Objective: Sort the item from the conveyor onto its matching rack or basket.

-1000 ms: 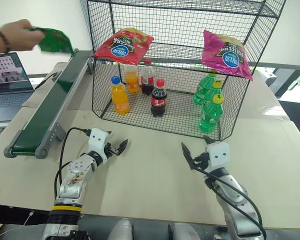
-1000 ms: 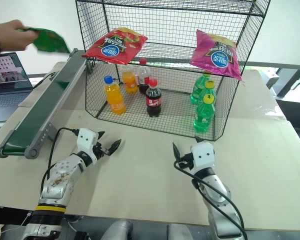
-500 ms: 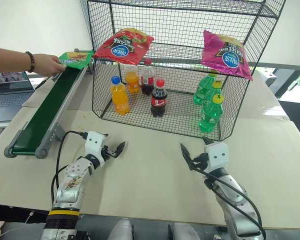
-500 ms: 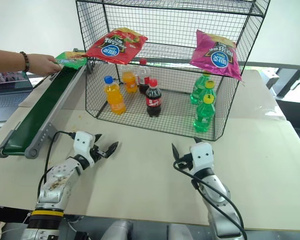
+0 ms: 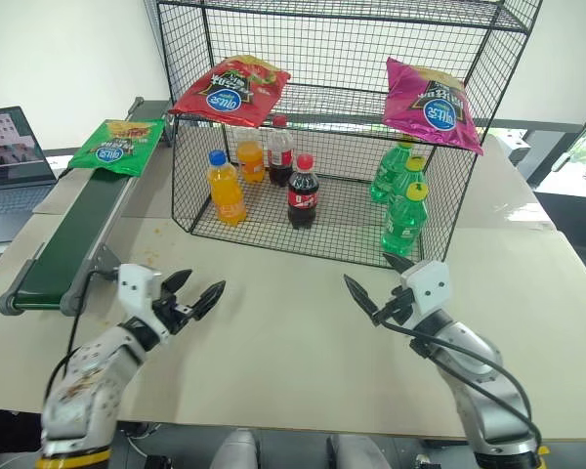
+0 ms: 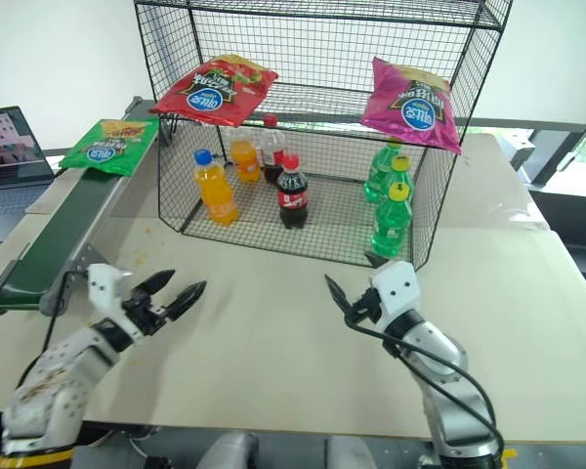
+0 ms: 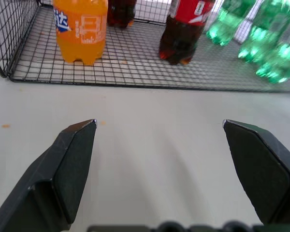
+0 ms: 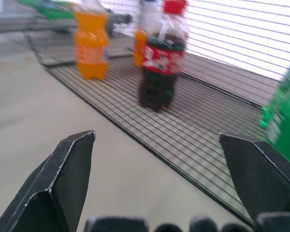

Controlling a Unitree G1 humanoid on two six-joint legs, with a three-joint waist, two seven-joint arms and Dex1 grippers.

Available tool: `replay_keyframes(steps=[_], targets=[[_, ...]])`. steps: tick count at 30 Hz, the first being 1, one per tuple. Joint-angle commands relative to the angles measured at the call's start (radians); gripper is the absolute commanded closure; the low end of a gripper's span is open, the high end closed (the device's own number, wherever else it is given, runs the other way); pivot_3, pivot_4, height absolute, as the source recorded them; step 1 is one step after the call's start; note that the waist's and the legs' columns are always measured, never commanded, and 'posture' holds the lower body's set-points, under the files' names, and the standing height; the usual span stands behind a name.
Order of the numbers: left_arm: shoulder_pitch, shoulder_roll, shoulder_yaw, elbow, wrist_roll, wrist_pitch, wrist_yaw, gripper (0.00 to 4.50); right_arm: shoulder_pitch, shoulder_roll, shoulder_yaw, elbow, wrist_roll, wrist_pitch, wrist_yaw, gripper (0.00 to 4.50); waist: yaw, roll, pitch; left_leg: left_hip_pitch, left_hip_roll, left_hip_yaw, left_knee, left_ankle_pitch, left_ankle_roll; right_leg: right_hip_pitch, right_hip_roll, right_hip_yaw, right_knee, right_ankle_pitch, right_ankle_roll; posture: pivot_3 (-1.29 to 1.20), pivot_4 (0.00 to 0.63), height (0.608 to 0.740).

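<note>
Green chip bag (image 5: 117, 147) lying flat on the conveyor's (image 5: 73, 234) far end, upper left of frame.
Left gripper (image 5: 197, 298) and right gripper (image 5: 376, 288) hover over the worktop (image 5: 283, 332), jaws wide and empty, before the black wire rack (image 5: 342, 59).

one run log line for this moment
green chip bag: far end of conveyor, untouched | left end effector: open, over table | right end effector: open, over table

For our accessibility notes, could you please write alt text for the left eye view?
A green chip bag lies at the far end of a conveyor beside a black wire rack holding chip bags and bottles. Both grippers, left and right, hover with jaws open.
</note>
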Motion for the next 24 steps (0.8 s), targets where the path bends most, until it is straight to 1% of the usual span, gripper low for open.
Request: replay_keyframes(steps=[1,2,4,8,12,14,17,21,24], targets=[[0.080,0.028,0.236,-0.070,-0.357,0.137,0.119,0.04,-0.096,-0.023,0.001,-0.057,0.158,0.062,0.119,0.00,-0.003,0.000,0.000,0.000,0.001,0.000,0.000,0.000,0.000,0.000,0.000,0.000,0.000,0.000,0.000,0.00,0.150,0.740],[0.099,0.031,0.278,-0.068,-0.424,0.152,0.151,0.04,-0.119,-0.027,0.005,-0.053,0.185,0.074,0.141,0.00,-0.003,0.000,0.000,0.001,0.001,0.000,0.000,0.000,0.000,0.001,0.000,0.000,0.000,0.000,0.000,0.00,0.150,0.740],[0.150,0.002,0.361,-0.054,-0.561,0.140,0.231,0.04,-0.178,-0.028,0.030,-0.022,0.233,0.080,0.211,0.00,0.000,0.000,0.000,0.002,0.001,0.000,0.000,0.000,0.000,0.001,0.000,0.000,0.000,0.000,0.000,0.00,0.150,0.740],[0.240,-0.056,0.462,-0.046,-0.815,0.093,0.374,0.04,-0.279,-0.016,0.069,0.026,0.318,0.085,0.336,0.00,0.011,-0.002,0.000,0.002,-0.001,0.000,0.001,0.000,0.000,0.002,-0.001,0.000,-0.001,0.000,0.000,0.00,0.150,0.740],[0.276,-0.075,0.526,-0.002,-0.981,0.017,0.480,0.04,-0.367,-0.013,0.097,0.078,0.359,0.079,0.437,0.00,0.017,-0.003,-0.001,0.002,-0.001,0.000,0.001,0.000,0.000,0.002,-0.001,0.000,-0.001,0.000,0.000,0.00,0.150,0.740],[0.267,-0.089,0.546,0.040,-1.034,-0.030,0.518,0.04,-0.411,-0.005,0.110,0.113,0.369,0.073,0.480,0.00,0.016,-0.003,-0.001,0.002,-0.001,0.000,0.001,0.000,0.000,0.002,-0.001,0.000,-0.001,0.000,-0.001,0.00,0.150,0.740],[0.233,-0.100,0.545,0.109,-1.058,-0.074,0.545,0.04,-0.465,0.019,0.127,0.153,0.375,0.071,0.518,0.00,0.016,-0.003,-0.001,0.003,0.000,0.000,0.001,0.000,0.000,0.002,0.000,0.000,-0.001,0.000,-0.001,0.00,0.150,0.740],[0.188,-0.078,0.541,0.199,-1.082,-0.099,0.602,0.04,-0.510,0.040,0.136,0.162,0.373,0.079,0.542,0.00,0.019,-0.004,-0.001,0.002,-0.001,0.000,0.000,0.000,0.000,0.002,0.000,-0.001,-0.001,0.000,-0.001,0.00,0.150,0.740],[0.166,-0.066,0.529,0.223,-1.089,-0.091,0.607,0.04,-0.523,0.045,0.134,0.169,0.368,0.080,0.548,0.00,0.020,-0.005,-0.002,0.002,0.000,0.000,0.000,0.000,0.000,0.002,0.000,-0.001,-0.002,0.000,-0.001,0.00,0.150,0.740]])
